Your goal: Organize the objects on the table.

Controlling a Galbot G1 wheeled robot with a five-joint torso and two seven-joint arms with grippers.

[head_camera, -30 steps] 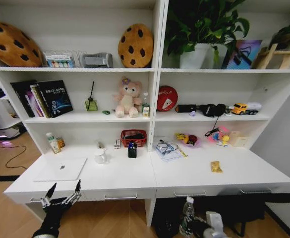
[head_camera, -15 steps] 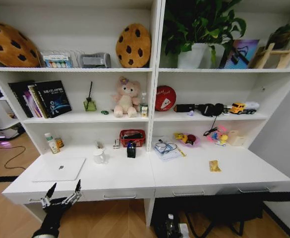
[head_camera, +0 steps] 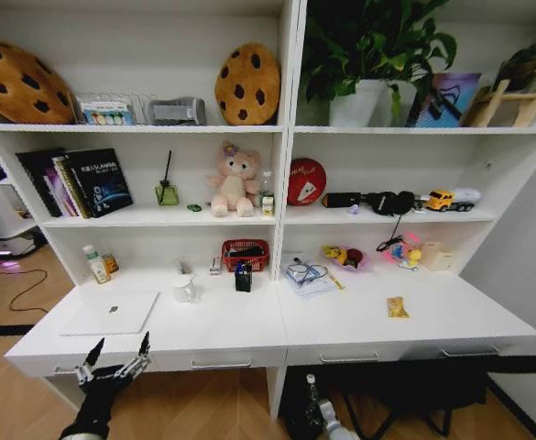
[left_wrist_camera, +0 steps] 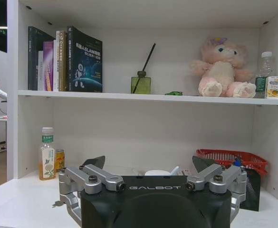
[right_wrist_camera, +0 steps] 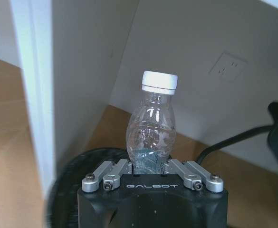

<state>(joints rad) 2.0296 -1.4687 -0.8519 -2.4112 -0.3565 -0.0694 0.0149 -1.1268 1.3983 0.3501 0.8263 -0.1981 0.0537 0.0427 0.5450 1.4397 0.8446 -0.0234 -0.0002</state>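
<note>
The white table (head_camera: pixel 249 325) carries a slim silver laptop (head_camera: pixel 112 313), a white mug (head_camera: pixel 185 289), a green-topped bottle (head_camera: pixel 93 264) beside a short can (head_camera: pixel 111 264), and a yellow packet (head_camera: pixel 397 307). A tiny green toy car (head_camera: pixel 194 208) lies on the shelf above. My left gripper (head_camera: pixel 116 356) hangs open just below the desk's front edge, in front of the laptop; in the left wrist view the left gripper (left_wrist_camera: pixel 148 164) faces the mug. Low under the desk, my right gripper (right_wrist_camera: pixel 150 166) is shut on a clear plastic bottle (right_wrist_camera: pixel 153 123) with a white cap.
A red basket (head_camera: pixel 246 254), a black box (head_camera: pixel 243 277), papers with a cable (head_camera: pixel 306 275) and a pink bowl of toys (head_camera: pixel 344 258) crowd the desk's back. Books (left_wrist_camera: pixel 65 59) and a pink bear (left_wrist_camera: pixel 223 73) fill the shelf. A wall socket (right_wrist_camera: pixel 229 64) shows behind the bottle.
The right gripper with the clear bottle has swung left under the desk, toward the middle divider. The left gripper has stayed where it was.
</note>
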